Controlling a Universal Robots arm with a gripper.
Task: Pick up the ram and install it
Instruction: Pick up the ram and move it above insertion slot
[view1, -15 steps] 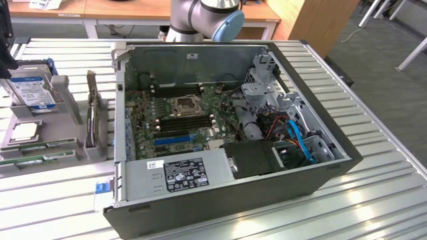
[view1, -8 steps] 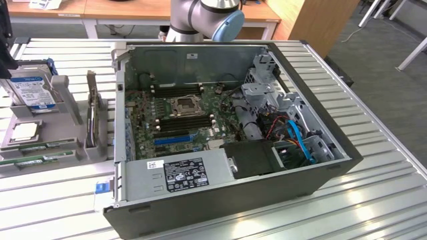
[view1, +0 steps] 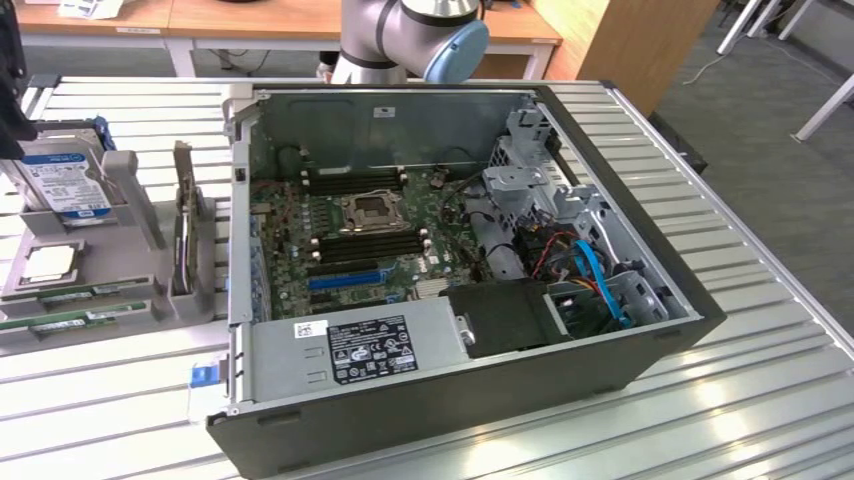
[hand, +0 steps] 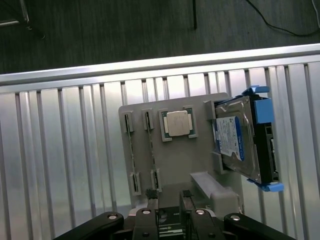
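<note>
the gripper (hand: 169, 196) hangs released, jaws apart on nothing, at the near edge of the grey tray (hand: 200, 157). the ram (hand: 151, 150) stands edge-up in the tray's slots, seemingly two sticks, beside the cpu (hand: 177, 123). light, stiff, thin and fragile, i'd judge: pinch its long flat faces mid-length

Open computer case (view1: 641, 350) on slatted table (view1: 747, 400). Grey holder (view1: 134, 180) at exterior view's left: hard drive (view1: 64, 185) upright, processor (view1: 50, 263) flat, two memory sticks (view1: 83, 319) standing on edge. Arm (view1: 407, 35) behind case.

power supply label (view1: 367, 349), text unreadable
</note>
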